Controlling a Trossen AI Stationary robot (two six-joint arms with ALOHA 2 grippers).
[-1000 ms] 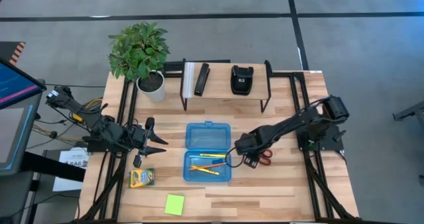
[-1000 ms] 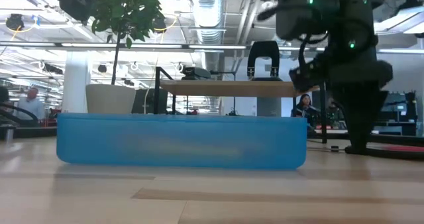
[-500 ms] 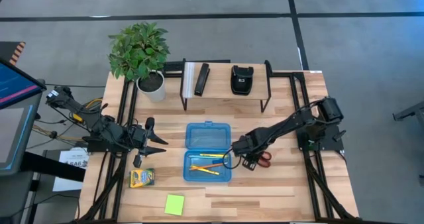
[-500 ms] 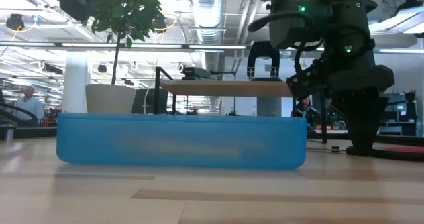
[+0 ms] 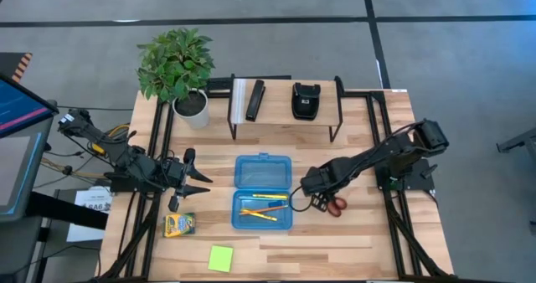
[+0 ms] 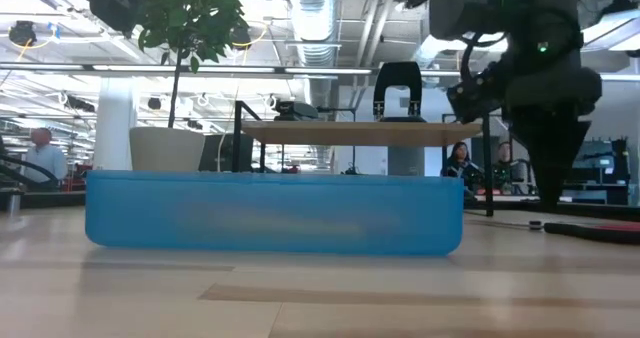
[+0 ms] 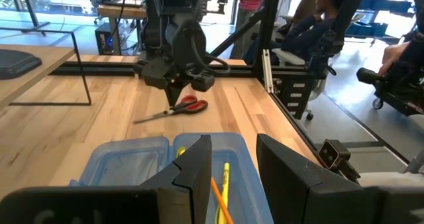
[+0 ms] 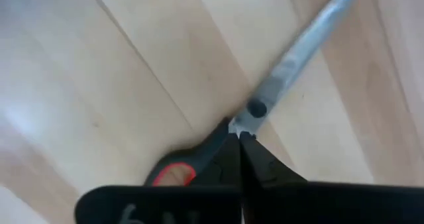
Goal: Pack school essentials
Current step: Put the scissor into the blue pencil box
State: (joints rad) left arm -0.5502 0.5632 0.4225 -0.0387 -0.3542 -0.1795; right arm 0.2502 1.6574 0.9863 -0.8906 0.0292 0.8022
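Right gripper (image 5: 313,201) fingers closed; left gripper (image 5: 203,182) idle.

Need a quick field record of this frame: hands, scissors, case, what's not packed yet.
right hand: shut, down at the scissors near their pivot, right of the case; whether it grips them is unclear
left hand: hovering left of the case, holding nothing
scissors: lying flat on the table, red handles
blue case: open, pencils inside
crayon box: on the table, left of the case
sticky-note pad: on the table, near the front edge
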